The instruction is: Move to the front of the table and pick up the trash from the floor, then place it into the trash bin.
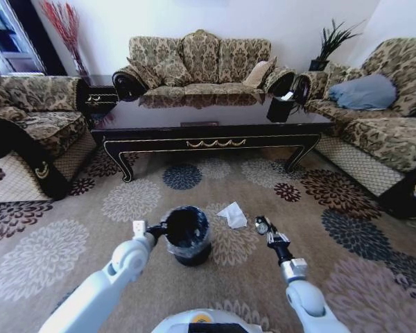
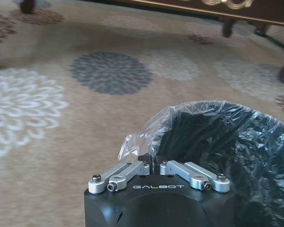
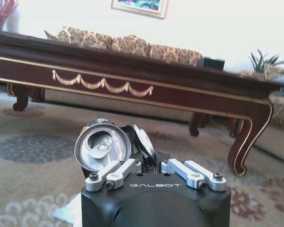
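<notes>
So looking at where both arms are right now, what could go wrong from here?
1. The right gripper pinches a crushed can off to one side; it could slip before reaching the trash bin.
2. The left gripper clamps the liner bag at the rim; pulling might tip the bin or drag the bag out.
3. The white tissue on the carpet could be overlooked.

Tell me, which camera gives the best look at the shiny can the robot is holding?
The right wrist view: the crushed can sits close up in the right gripper, its pull-tab top facing the camera. The head view shows the can only as a small glint beside the trash bin.
</notes>
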Controlling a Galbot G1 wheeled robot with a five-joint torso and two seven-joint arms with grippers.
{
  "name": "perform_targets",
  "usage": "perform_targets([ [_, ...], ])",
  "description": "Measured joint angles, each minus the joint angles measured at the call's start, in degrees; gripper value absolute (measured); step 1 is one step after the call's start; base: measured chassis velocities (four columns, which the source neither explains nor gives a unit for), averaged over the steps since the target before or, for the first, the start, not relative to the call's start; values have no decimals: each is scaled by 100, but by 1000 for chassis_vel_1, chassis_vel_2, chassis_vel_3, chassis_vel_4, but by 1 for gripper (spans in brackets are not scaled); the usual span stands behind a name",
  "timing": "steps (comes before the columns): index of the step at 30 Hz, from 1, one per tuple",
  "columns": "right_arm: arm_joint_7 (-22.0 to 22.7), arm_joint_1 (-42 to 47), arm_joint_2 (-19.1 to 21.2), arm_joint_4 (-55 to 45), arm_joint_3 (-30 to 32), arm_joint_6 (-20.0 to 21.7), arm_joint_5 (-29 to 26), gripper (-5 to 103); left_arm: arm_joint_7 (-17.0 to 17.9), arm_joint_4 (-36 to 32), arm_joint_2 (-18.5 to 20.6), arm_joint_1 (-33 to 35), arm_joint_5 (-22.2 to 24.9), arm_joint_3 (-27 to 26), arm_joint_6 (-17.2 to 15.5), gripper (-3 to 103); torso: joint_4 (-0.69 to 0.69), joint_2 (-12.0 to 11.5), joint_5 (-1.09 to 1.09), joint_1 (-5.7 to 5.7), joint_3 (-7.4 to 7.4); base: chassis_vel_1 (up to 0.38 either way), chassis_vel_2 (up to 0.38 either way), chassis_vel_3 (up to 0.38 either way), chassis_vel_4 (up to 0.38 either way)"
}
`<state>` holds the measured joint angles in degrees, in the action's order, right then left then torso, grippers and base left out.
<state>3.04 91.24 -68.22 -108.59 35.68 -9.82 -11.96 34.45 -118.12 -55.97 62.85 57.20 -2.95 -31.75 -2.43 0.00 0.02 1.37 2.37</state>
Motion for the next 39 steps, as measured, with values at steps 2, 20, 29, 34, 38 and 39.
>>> perform_targets([
  [2,3,148,-13,-202,52,21,0,14,31,-7,-66,-18,-19,76,-27,4,-1,0,0,0,0,0,0,0,0],
  [20,-46,1266,-534,-1410,-296,-128,866,14,402,174,-814,-328,-427,1112,-246,4,0,0,-2,0,0,0,0,0,0],
  [29,-91,1377,-603,-1265,-554,-279,1198,14,496,157,-963,-445,-479,1484,-326,4,0,0,-1,0,0,0,0,0,0],
  [34,-103,1419,-593,-1266,-670,-285,1312,14,512,258,-1031,-481,-514,1510,-327,4,0,0,-1,0,0,0,0,0,0],
  [38,-103,1412,-547,-1220,-680,-297,1333,14,520,268,-1056,-495,-514,1526,-333,4,0,0,-1,0,0,0,0,0,0],
  [39,-103,1413,-544,-1228,-691,-297,1333,14,519,266,-1043,-495,-509,1527,-333,4,0,0,-1,0,0,0,0,0,0],
])
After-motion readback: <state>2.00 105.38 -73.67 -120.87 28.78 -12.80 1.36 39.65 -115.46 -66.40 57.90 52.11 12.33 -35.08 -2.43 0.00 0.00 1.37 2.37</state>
